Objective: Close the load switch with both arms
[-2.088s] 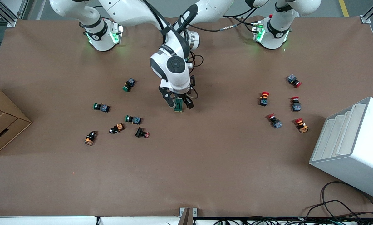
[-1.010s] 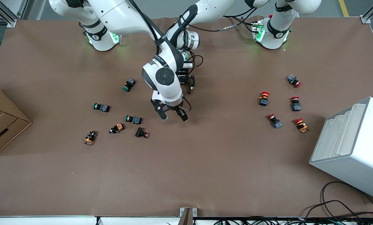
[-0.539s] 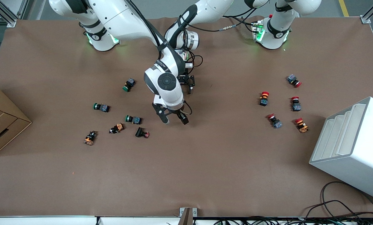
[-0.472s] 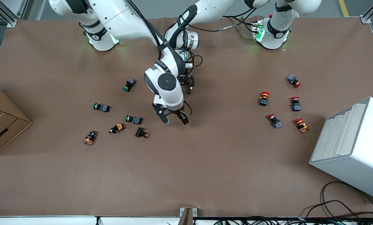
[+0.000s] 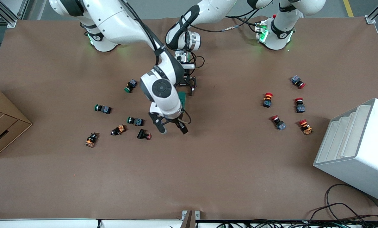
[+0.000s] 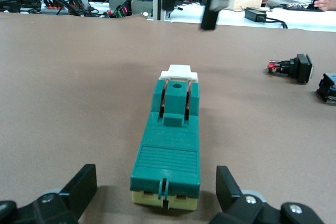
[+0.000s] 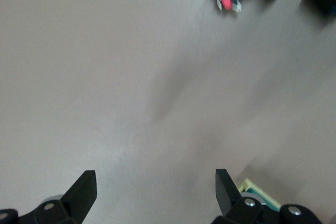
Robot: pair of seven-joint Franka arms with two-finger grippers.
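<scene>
The brown bench (image 5: 207, 164) carries a white stepped bin (image 5: 356, 148) at the left arm's end and a cardboard box (image 5: 2, 123) at the right arm's end. The right arm (image 5: 128, 25) reaches from its base to mid-bench, and its pincer (image 5: 169, 126) hangs spread and empty over bare bench, over a spot nearer to the front camera than the load switch (image 5: 183, 100); in the right wrist view its two fingers (image 7: 79, 195) stand well apart with only bench between them. The left arm (image 5: 207, 12) bends in to the middle, and its pincer (image 5: 189, 84) sits low just beside the switch, at the end farther from the front camera, also spread: in the left wrist view the switch (image 6: 170, 145) lies flat on the bench ahead of the open fingers (image 6: 228, 187), not touched by them, its white lever (image 6: 178, 73) at the end away from them. Green-capped buttons (image 5: 102, 108) lie scattered toward the right arm's end, and red-capped buttons (image 5: 267, 99) are grouped toward the left arm's end near the bin.
</scene>
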